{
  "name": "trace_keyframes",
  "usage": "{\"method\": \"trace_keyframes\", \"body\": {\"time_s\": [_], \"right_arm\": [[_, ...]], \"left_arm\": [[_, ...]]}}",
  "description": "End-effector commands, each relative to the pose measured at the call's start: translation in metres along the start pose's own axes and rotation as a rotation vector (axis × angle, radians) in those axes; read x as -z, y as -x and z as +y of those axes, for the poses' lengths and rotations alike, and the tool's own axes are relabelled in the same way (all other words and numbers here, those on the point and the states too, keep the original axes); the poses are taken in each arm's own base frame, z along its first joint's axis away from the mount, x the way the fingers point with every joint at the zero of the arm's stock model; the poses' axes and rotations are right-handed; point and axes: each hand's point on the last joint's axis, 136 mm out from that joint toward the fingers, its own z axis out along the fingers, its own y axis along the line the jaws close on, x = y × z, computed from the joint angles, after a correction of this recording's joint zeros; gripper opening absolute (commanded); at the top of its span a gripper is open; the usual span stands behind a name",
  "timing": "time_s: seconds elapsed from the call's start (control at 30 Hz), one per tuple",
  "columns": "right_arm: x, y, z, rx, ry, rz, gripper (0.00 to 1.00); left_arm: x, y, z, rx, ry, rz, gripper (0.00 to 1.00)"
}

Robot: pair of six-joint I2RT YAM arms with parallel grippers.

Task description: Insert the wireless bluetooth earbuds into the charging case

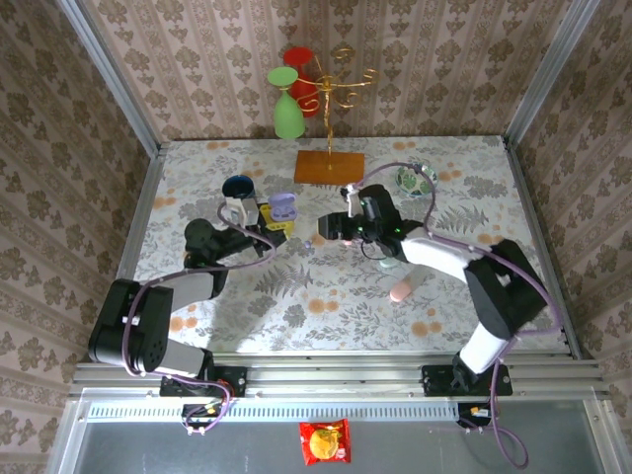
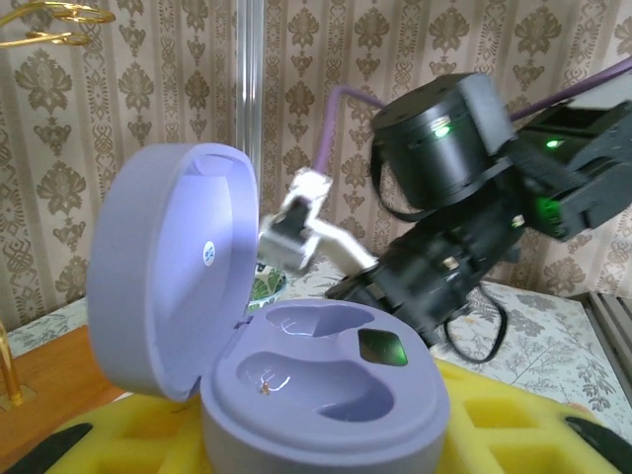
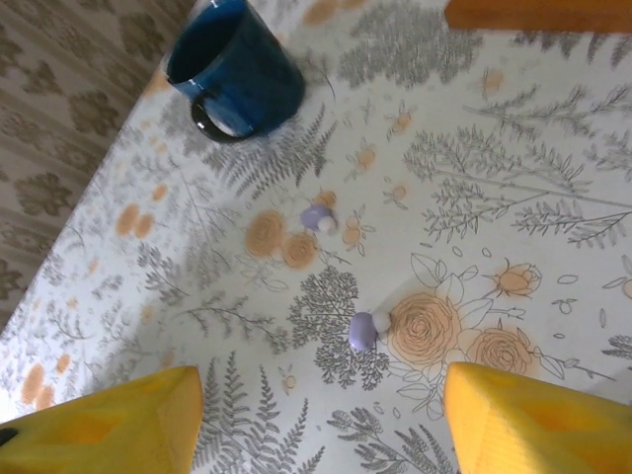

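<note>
Found right gripper (image 3: 316, 434) released, yellow pads (image 3: 538, 420) spread above floral tablecloth (image 3: 513, 178). Logged small lilac-and-white earbud (image 3: 363, 329) just ahead at 12 o'clock, axis roughly 8-to-2; second earbud (image 3: 316, 218) beyond. Noted left gripper (image 1: 269, 223) farther off, clenched on open lilac egg-shaped plastic charging case (image 2: 326, 385).

The charging case (image 2: 316, 395) is finished in plain lilac, and the earbuds (image 3: 362, 329) in lilac and white. The tablecloth (image 3: 513, 207) is printed with grey ferns and orange flowers on white. The mug (image 3: 233, 69) is glazed dark blue. The walls (image 1: 59, 148) are papered in beige damask.
</note>
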Motion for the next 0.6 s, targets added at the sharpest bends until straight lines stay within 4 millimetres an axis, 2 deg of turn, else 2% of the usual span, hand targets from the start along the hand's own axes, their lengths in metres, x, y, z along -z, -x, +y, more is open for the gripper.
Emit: {"method": "trace_keyframes", "body": {"time_s": [0.0,0.27,0.57], "right_arm": [[-0.025,-0.009,0.001,-0.032,0.037,0.105,0.66],[-0.085,-0.019,-0.012,-0.075,0.035,0.241,0.65],[-0.122,-0.039,-0.01,-0.118,0.093,0.394,0.65]], "left_arm": [[0.004,0.012,-0.004,-0.057,0.013,-0.033,0.42],[0.005,0.013,-0.006,-0.058,0.009,-0.034,0.43],[0.003,0.014,-0.009,-0.061,-0.015,-0.032,0.43]]}}
